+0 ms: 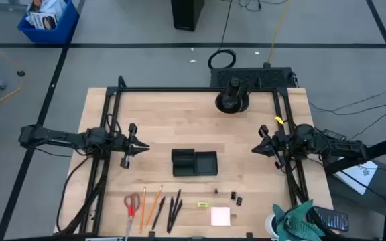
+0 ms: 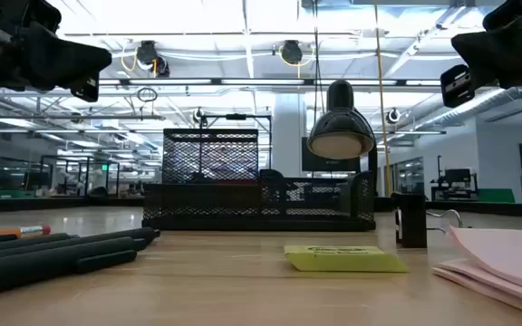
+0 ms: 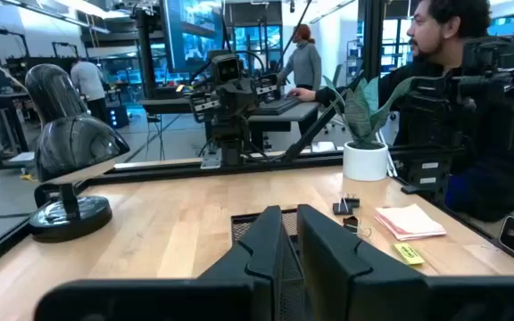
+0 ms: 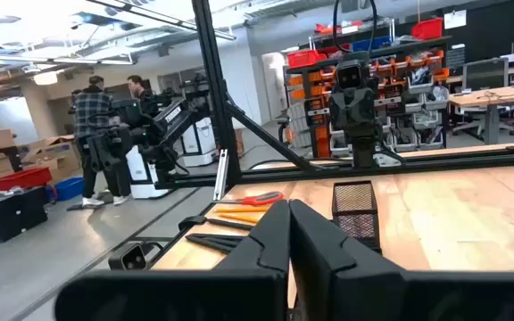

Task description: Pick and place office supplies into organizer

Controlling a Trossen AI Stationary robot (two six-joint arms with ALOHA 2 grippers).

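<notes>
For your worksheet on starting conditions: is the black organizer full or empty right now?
Empty. From above, the organizer shows bare compartments; scissors, pencils and pens lie on the table.

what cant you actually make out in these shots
- Inside of the black mesh desk organizer: compartments too dark in the high view; the low view is level with its mesh wall.
- Tiny black binder clips: too small to count in the high view.
- Pink square sticky-note pad: cut off by the low view's edge.
- Print on the small yellow-green piece: blurred in the low view.
</notes>
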